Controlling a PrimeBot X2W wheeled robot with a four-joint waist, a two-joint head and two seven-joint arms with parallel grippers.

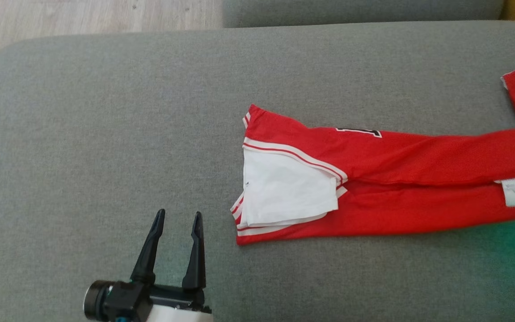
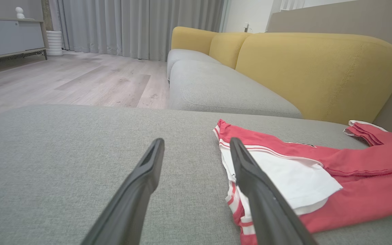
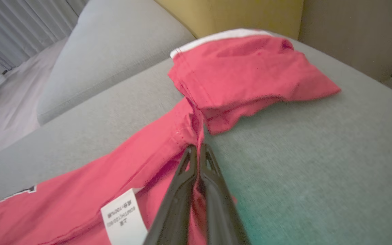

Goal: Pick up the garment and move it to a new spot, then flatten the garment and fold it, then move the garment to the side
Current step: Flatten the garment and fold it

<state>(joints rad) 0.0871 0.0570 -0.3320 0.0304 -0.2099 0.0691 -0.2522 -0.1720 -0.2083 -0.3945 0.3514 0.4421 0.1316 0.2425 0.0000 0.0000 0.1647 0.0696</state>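
The red jersey [image 1: 418,156] lay stretched in a long, narrow band across the right half of the grey seat cushion [image 1: 105,134], folded lengthwise on itself. Its striped hem sat near the cushion's middle, with a flap of the white inner face [image 1: 284,188] turned out. Its bunched sleeve [image 3: 250,75] lay at the cushion's far right end.

The left gripper [image 1: 179,213] hovered over the cushion's bare near side, a little left of the middle. Its two fingers were spread wide and had hold of nothing. The right gripper [image 3: 196,147] was at the cushion's right end, fingers pressed together. A pucker of red cloth gathered at their tips, where the sleeve joins the body, so it looked pinched onto the jersey. The care label [image 3: 124,217] lay just beside those fingers.

The cloth looked thin, light and quite limp. It would likely sag and trail from any single hold, and it would drag across the cushion's rough weave rather than slide. A one-point pinch would probably bunch it further. The trimmed hem corners near the cushion's middle looked the firmest places to take, being doubled and stitched. A second grip there, opposite the right end, should let the jersey be lifted taut. The loose white flap seemed apt to slip free if it were caught alone.
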